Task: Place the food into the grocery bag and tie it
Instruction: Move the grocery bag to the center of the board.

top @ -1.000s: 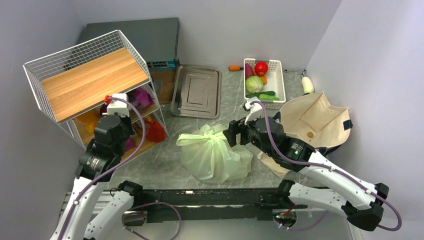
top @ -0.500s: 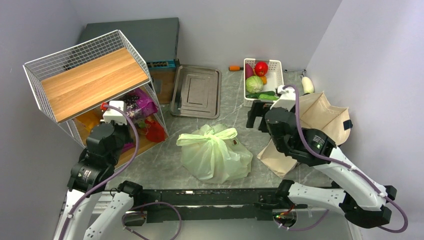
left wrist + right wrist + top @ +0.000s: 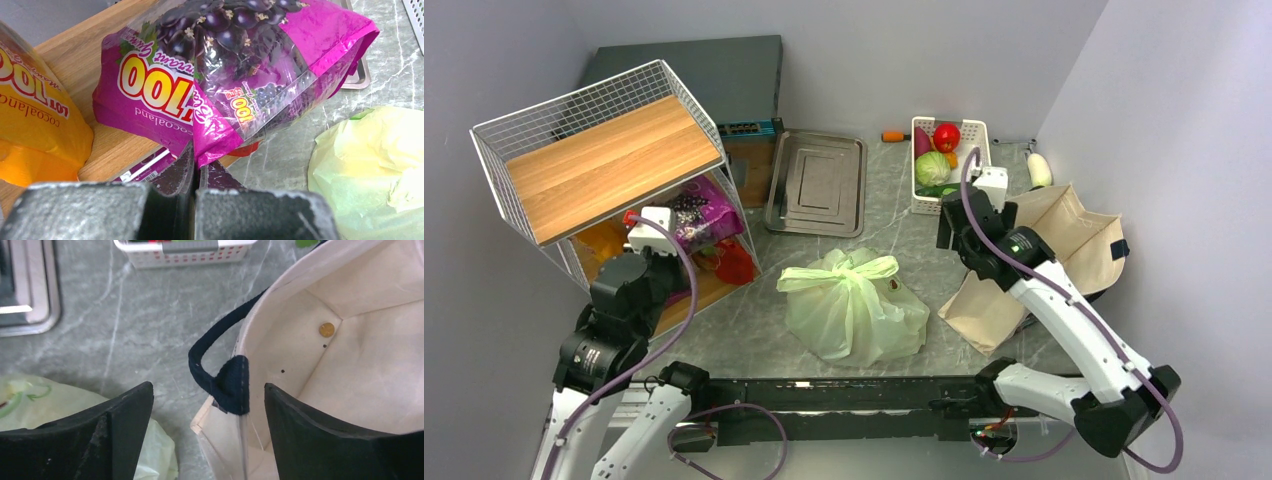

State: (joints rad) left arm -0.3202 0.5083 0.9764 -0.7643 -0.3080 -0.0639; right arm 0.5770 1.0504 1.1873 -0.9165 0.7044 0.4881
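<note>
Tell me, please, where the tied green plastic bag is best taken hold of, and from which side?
Take the green bag by the knot on top, where its handles bunch together, coming straight down from above. The body is thin, slack and bulging, so probably gives no firm hold; the gathered handles stand up clear. The open right hand is nearer.

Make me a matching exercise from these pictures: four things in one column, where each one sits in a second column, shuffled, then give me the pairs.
Things
1. pale-green plastic bag
2. metal tray
3. canvas tote
4. purple snack packet

Places
A. on the lower wooden shelf of the wire rack
B. middle of the table
C. far side, left of the white basket
D. right side, lying open

Pairs: 1-B, 2-C, 3-D, 4-A
</note>
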